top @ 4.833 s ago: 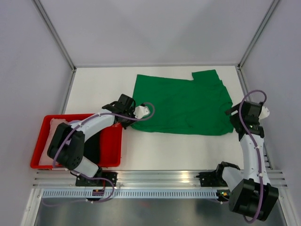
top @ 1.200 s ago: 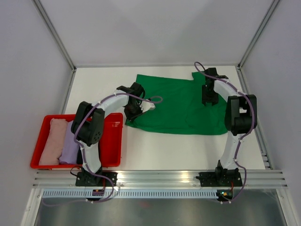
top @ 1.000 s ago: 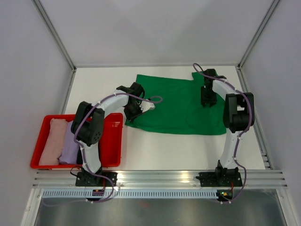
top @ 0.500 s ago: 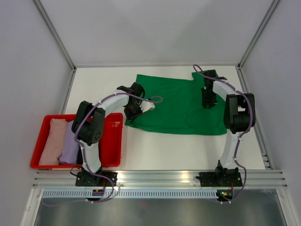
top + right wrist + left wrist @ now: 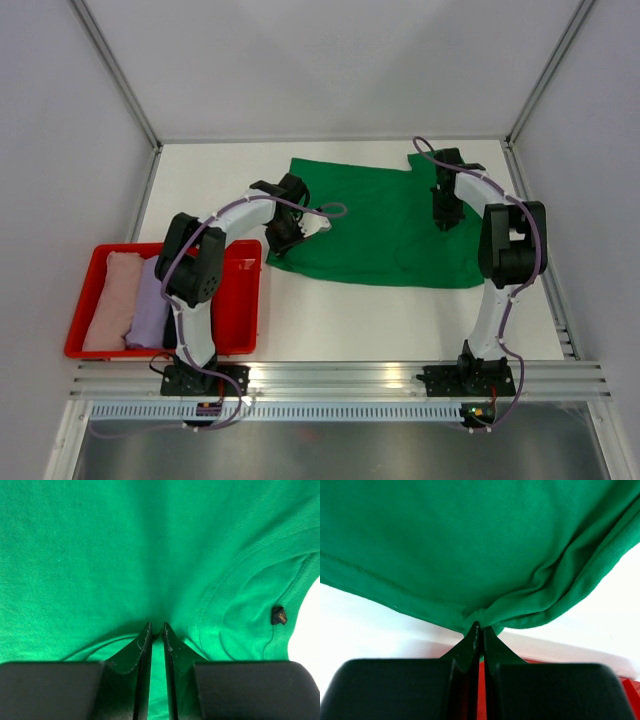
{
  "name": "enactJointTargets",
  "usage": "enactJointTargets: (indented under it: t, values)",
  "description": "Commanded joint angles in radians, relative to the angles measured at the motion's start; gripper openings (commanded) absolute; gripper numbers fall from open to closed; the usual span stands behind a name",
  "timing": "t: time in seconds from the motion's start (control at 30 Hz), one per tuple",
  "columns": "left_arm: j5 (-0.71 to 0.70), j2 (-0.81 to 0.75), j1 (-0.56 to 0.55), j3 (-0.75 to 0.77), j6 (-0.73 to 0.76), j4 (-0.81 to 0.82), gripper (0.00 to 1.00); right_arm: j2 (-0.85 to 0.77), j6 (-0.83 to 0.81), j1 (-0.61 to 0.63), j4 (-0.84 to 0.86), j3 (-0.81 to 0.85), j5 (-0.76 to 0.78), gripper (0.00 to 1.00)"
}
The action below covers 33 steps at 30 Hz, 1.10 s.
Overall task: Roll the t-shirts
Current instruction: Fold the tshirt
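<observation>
A green shirt lies spread on a white table with grey walls around. The left gripper pinches its corner. The right gripper pinches a fold near the neck.

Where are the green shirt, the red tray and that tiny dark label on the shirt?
green t-shirt (image 5: pixel 390 225): top view, middle of the spread cloth.
red tray (image 5: pixel 237 305): top view, bare floor by its right wall.
dark label (image 5: pixel 279 615): right wrist view, the label's middle, by the neckline.
</observation>
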Motion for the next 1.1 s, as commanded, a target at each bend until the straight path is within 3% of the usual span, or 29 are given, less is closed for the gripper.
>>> enactJointTargets:
  t: [0.0, 0.2, 0.73, 1.07]
  values:
    - [-0.009, 0.007, 0.007, 0.033, 0.036, -0.009, 0.02, -0.051, 0.013, -0.003, -0.012, -0.005, 0.034, 0.18]
    - [-0.014, 0.016, 0.007, 0.039, 0.038, -0.010, 0.02, -0.062, 0.016, -0.001, -0.032, 0.002, 0.058, 0.00]
    - [-0.146, 0.078, 0.008, 0.168, 0.007, -0.013, 0.02, -0.369, 0.157, -0.032, 0.038, -0.068, 0.328, 0.00]
    - [-0.195, 0.165, 0.008, 0.327, -0.034, -0.021, 0.02, -0.312, 0.131, -0.047, 0.155, 0.021, 0.318, 0.00]
